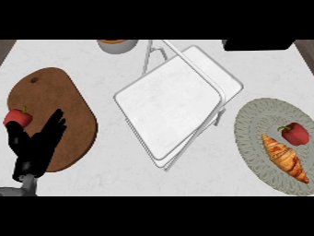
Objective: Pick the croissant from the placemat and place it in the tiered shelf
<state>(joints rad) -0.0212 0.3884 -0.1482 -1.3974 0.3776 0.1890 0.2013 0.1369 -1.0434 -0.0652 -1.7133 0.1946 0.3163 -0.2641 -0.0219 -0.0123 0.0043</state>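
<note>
While the croissant (286, 158) lies untouched on the placemat (251, 138), we see it as a long golden-brown pastry with darker ridges, running diagonally from its upper left tip to its lower right tip. The placemat is a round, grey-green patterned mat to the right of the tiered shelf (173, 103). Just above the croissant on the same mat sits a red bell pepper (296, 132), close to the pastry's upper tip; we cannot tell whether the two touch.

The tiered shelf is white, with stacked flat trays tilted diagonally and thin frame legs rising toward the top edge. Its lower right corner comes close to the placemat's left rim.

Left of the shelf lies a brown wooden cutting board (64, 106) with a second red pepper (18, 118) at its left edge. Our left hand (35, 145) shows over the board's lower left part, fingers straight and spread, holding nothing. At the far right edge, beyond the placemat, a small black sliver shows, which we cannot identify. Above the shelf's upper left a bowl (117, 45) peeks in.
</note>
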